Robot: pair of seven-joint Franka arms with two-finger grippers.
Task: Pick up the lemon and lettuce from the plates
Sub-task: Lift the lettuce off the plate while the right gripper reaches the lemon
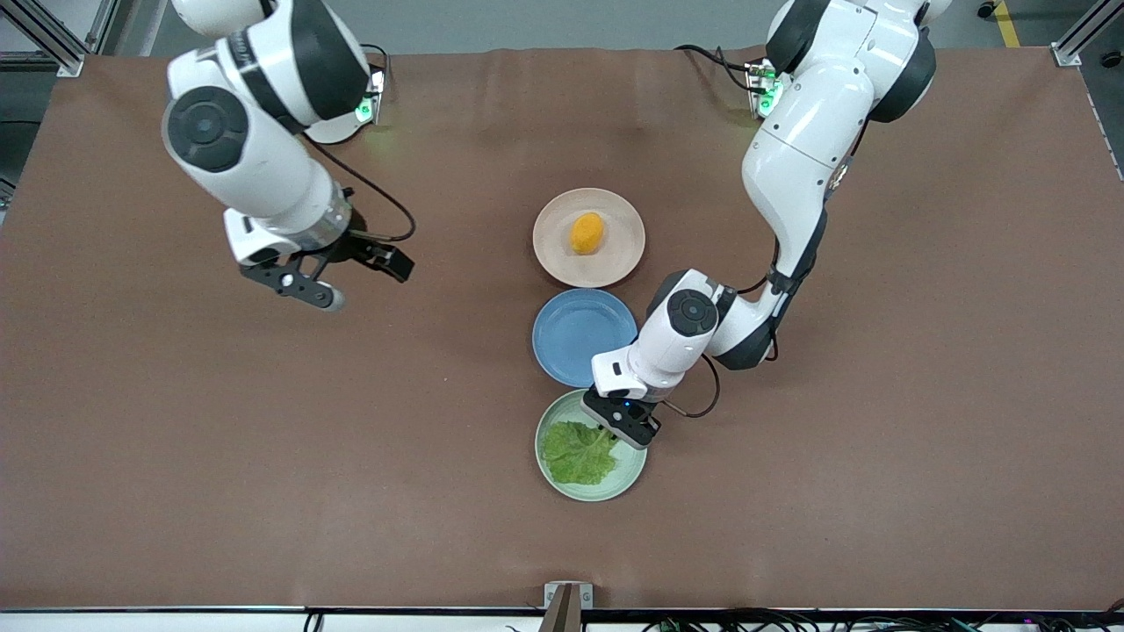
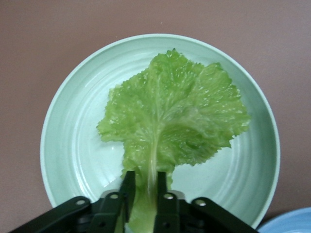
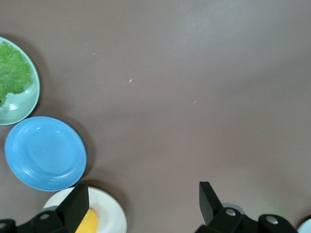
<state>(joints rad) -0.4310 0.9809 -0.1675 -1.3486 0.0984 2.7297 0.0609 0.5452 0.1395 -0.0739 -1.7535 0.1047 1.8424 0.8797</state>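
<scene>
The lettuce (image 1: 577, 452) lies flat on the pale mint plate (image 1: 628, 478), the plate nearest the front camera. My left gripper (image 1: 625, 427) is low over that plate's rim. In the left wrist view my left gripper (image 2: 145, 182) is closing on the pale stalk of the lettuce (image 2: 180, 111), which still rests on the mint plate (image 2: 68, 145). The lemon (image 1: 587, 233) sits on the beige-pink plate (image 1: 549, 241), farthest from the camera. My right gripper (image 1: 356, 276) is open and empty over bare table toward the right arm's end; the right wrist view shows my right gripper (image 3: 143, 194) well away from the lemon (image 3: 90, 222).
A blue plate (image 1: 580, 333) with nothing on it lies between the two other plates, its rim close to the left arm's wrist. The brown mat (image 1: 263, 439) covers the table. The blue plate also shows in the right wrist view (image 3: 46, 153).
</scene>
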